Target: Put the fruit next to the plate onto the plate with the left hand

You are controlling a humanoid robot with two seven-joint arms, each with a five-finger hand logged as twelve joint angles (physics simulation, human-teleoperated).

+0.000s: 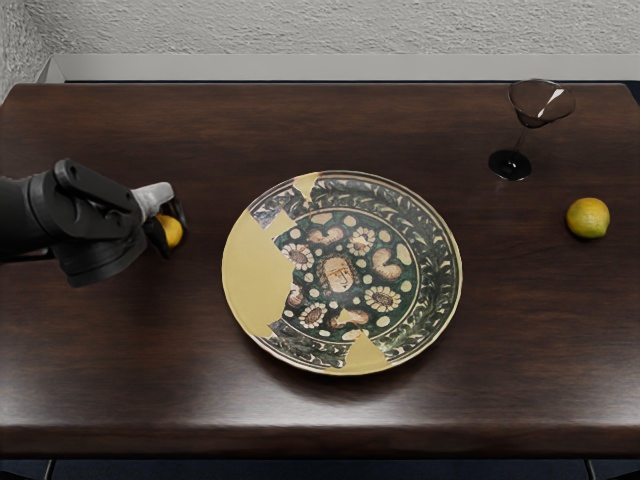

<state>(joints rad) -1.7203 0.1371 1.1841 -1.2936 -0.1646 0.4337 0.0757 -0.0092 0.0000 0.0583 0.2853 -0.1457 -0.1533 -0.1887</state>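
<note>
A large patterned plate (342,271), yellow and dark green with flower motifs, lies in the middle of the dark wooden table. Left of it, my left hand (160,222) comes in from the left edge, black with a grey fingertip, and its fingers curl around a small orange-yellow fruit (172,231). Only a sliver of that fruit shows between the fingers. The hand sits near table level, about a hand's width left of the plate's rim. A second yellow-orange fruit (588,217) rests far right on the table, apart from the plate.
A dark martini-style glass (530,120) stands upright at the back right, behind the right-hand fruit. The table's (120,380) front edge runs along the bottom; a pale wall lies behind it.
</note>
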